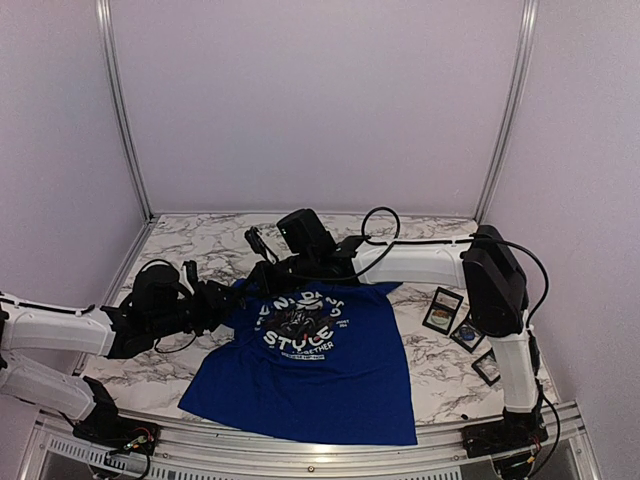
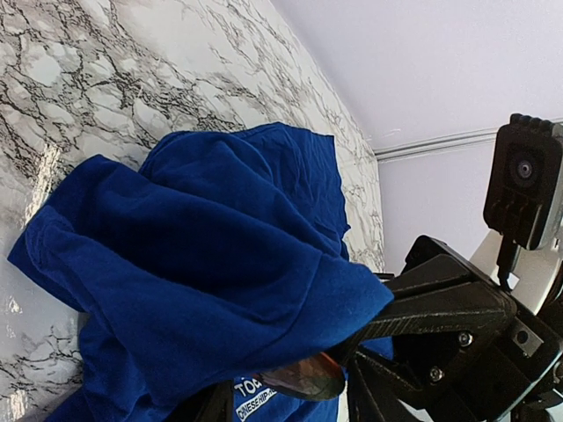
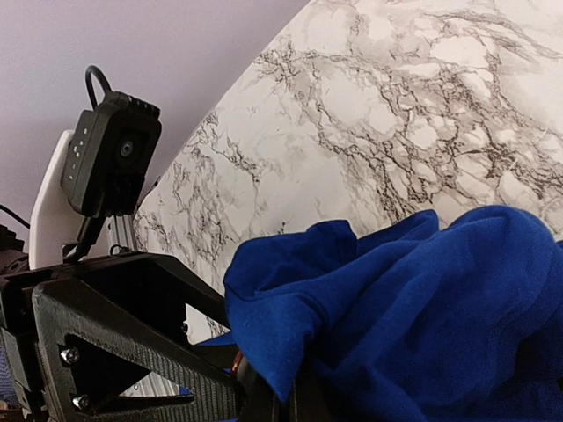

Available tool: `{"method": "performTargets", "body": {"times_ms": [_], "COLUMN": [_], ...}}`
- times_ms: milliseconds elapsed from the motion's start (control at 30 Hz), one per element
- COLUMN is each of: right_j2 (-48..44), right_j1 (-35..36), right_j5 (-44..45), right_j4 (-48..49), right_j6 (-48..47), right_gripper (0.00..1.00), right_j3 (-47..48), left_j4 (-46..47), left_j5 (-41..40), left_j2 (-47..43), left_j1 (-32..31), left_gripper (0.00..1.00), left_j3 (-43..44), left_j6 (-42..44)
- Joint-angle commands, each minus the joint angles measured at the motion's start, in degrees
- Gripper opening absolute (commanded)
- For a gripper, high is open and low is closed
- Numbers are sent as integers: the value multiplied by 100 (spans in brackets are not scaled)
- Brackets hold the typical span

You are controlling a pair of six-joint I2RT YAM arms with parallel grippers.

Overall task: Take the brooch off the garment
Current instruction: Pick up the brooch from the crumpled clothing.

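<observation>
Right pincer [image 2: 368, 327] is pressed together on a raised fold of the garment [image 1: 310, 365], which lies on the surface [image 1: 190, 245]. Left pincer [image 1: 226, 300] is at the same fold, and it is partly open. The brooch [image 2: 299, 380], judged to be the amber piece under that fold, is not yet detached, so removal is outstanding.

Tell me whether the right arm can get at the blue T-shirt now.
Likely yes: the right gripper is at the top edge of the T-shirt, apparently pinching bunched fabric, nothing in between.

Marble-patterned table [image 1: 200, 240] under a blue T-shirt [image 1: 320, 390] and three small dark-framed cards [image 1: 467, 333].
</observation>
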Motion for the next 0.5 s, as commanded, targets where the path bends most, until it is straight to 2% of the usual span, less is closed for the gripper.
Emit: {"method": "performTargets", "body": {"times_ms": [0, 300, 467], "right_j2": [-223, -264, -236], "right_j1": [45, 63, 83], "right_j5": [-167, -295, -433], "right_j4": [217, 318, 335], "right_j6": [64, 88, 71], "right_gripper": [0, 0, 0], "right_j3": [-28, -132, -119], "left_j4": [-210, -306, -393], "left_j5": [-55, -33, 28], "left_j2": [-39, -120, -155], "left_j1": [41, 69, 95], "left_gripper": [44, 34, 24], "left_j3": [123, 59, 38], "left_j6": [130, 112, 147]}}
